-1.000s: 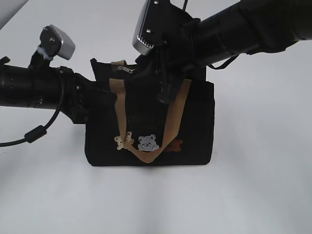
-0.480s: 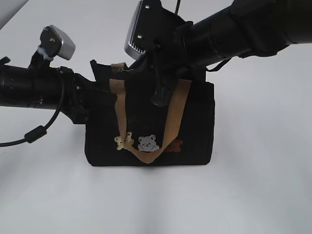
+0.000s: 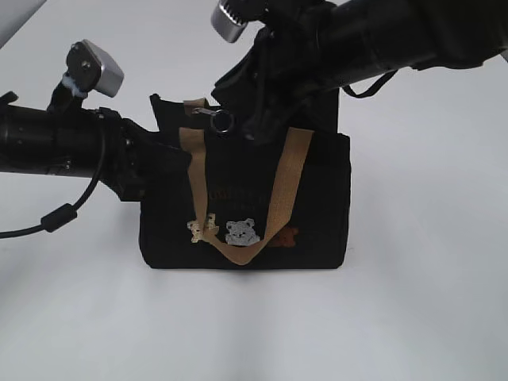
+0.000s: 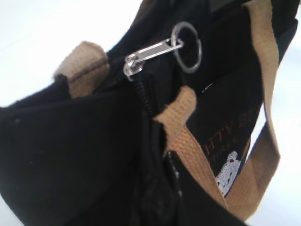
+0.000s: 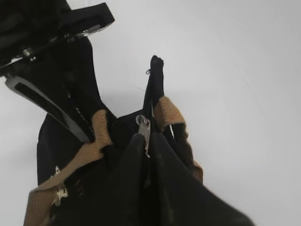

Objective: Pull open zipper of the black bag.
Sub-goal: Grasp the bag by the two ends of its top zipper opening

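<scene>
The right gripper (image 3: 252,119) has swung in beside the zipper's pull tab (image 3: 208,112) atop the black bag (image 3: 317,206) — shut, with its ring (image 3: 223,122) hanging free; left gripper (image 3: 171,159) pinches the bag's end. Grip the ring, then pull level along the zip line — keep that end braced.

Exterior view: slanted down at the black bag (image 3: 244,198) front. Both wrist views: close, from opposite ends, sharing its zipper (image 4: 141,59) and tan straps (image 5: 101,129).

The white tabletop (image 3: 413,317) lies bare in front of and to the right of the small boxy black fabric bag (image 3: 317,206). The bag's left end is blocked by the left arm's black gripper (image 3: 147,163); the right arm's black gripper (image 3: 262,119) and tan webbing handles (image 3: 284,178) crowd its top.
</scene>
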### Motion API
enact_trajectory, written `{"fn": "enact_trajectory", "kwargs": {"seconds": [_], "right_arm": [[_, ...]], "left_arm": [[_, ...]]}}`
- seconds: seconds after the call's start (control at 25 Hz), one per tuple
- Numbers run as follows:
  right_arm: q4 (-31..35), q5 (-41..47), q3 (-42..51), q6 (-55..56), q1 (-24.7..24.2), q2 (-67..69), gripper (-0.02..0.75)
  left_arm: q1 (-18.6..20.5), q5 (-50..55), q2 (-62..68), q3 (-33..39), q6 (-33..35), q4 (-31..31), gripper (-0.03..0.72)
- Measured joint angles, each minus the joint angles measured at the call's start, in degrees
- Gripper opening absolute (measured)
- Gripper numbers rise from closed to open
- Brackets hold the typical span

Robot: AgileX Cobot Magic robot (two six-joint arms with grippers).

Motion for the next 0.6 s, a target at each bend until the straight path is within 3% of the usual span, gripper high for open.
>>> {"fn": "enact_trajectory", "kwargs": {"seconds": [0.36, 0.6], "right_arm": [[0.0, 0.9, 0.0, 2.4, -0.1, -0.1, 0.029], [-4.6, 1.0, 0.0, 2.0, -0.1, 0.6, 0.296]], "left_arm": [[-0.1, 0.0, 0.0, 0.0, 0.0, 0.0, 0.064], [-0.1, 0.0, 0.0, 0.0, 0.0, 0.0, 0.064]]}}
